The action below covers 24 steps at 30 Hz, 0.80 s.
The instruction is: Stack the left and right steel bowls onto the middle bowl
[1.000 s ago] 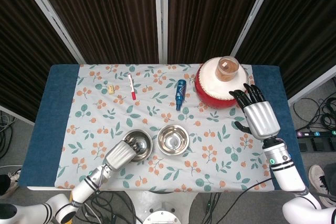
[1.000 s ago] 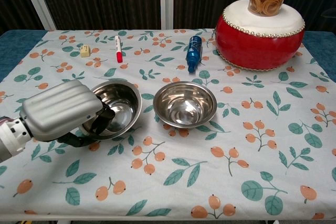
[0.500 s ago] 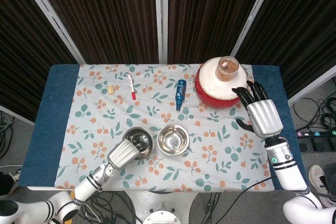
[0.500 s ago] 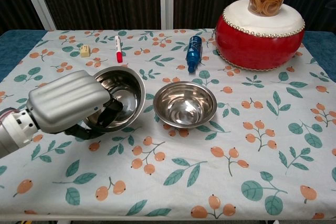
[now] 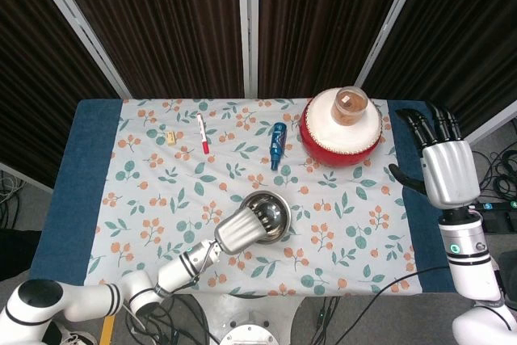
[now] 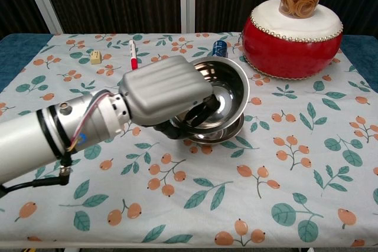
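My left hand [image 6: 162, 90] grips a steel bowl [image 6: 223, 94] by its near rim and holds it tilted, just above the middle steel bowl [image 6: 215, 136]. Only the lower rim of the middle bowl shows under it in the chest view. In the head view the held bowl [image 5: 268, 216] covers the middle one, with my left hand [image 5: 238, 232] at its front-left edge. My right hand [image 5: 447, 169] hangs open with fingers apart over the blue right edge of the table, holding nothing. No other steel bowl shows.
A red drum [image 5: 341, 128] with a clear jar [image 5: 350, 105] on top stands at the back right. A blue bottle [image 5: 277, 145], a red-and-white pen [image 5: 202, 133] and a small yellow block [image 5: 170, 137] lie toward the back on the floral cloth [image 5: 145, 183].
My left hand lifted the left bowl off the cloth and carried it right, over the middle bowl. My right hand drew away from the drum toward the table's right edge.
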### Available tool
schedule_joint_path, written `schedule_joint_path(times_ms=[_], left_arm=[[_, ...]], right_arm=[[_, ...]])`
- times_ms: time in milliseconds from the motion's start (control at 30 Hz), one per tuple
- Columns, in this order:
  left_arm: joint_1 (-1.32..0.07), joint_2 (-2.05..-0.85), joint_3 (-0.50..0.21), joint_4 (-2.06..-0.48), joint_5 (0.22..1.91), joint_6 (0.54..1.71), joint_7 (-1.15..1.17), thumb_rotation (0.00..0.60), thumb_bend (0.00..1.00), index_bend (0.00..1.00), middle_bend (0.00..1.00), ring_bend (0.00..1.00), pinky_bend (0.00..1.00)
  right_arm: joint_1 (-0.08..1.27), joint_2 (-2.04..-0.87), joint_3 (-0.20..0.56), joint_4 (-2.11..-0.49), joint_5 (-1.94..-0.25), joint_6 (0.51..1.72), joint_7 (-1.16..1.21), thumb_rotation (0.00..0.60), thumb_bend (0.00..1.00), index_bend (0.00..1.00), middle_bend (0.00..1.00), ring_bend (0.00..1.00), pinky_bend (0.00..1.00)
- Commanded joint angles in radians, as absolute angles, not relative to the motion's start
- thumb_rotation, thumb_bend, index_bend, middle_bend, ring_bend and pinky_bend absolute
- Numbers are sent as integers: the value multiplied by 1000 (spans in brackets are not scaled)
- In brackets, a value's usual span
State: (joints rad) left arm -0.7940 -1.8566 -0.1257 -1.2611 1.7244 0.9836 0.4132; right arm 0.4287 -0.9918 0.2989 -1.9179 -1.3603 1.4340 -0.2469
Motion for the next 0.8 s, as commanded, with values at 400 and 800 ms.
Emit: schedule_joint_path(times_ms=[400, 800], left_arm=[[-849, -1799, -110, -1270, 1644, 896, 380, 600, 216, 317, 471, 387, 459], [-676, -1431, -86, -1671, 1452, 1016, 623, 600, 186, 317, 462, 386, 460]], right_arm=[[398, -934, 294, -1894, -1406, 1428, -130, 600, 101, 126, 165, 37, 91], [386, -958, 250, -1907, -1449, 1418, -166, 600, 101, 127, 165, 37, 91]])
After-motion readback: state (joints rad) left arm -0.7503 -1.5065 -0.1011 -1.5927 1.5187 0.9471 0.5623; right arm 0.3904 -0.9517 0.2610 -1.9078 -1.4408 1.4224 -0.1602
